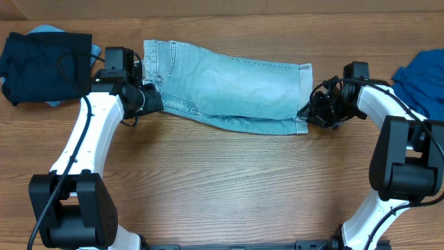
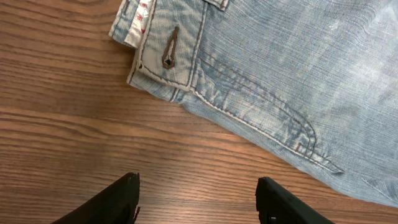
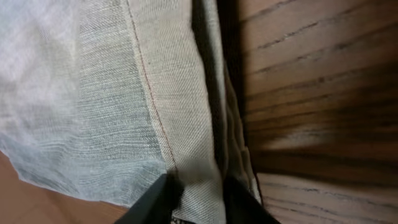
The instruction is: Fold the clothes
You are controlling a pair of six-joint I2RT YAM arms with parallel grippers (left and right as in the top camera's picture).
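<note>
Pale blue denim shorts [image 1: 229, 87] lie flat across the back middle of the table, waistband to the left and hem to the right. My left gripper [image 1: 154, 99] is open and empty over bare wood just in front of the waistband corner; in the left wrist view its fingers [image 2: 198, 193] stand apart, with the shorts [image 2: 298, 74] beyond them. My right gripper [image 1: 305, 112] is at the front right hem corner. In the right wrist view its fingers [image 3: 198, 196] are closing on the hem [image 3: 180, 106].
A dark navy garment [image 1: 45, 66] lies at the back left over a pale blue piece [image 1: 48, 29]. A royal-blue garment [image 1: 424, 80] lies at the right edge. The table is brown wood [image 1: 229, 180].
</note>
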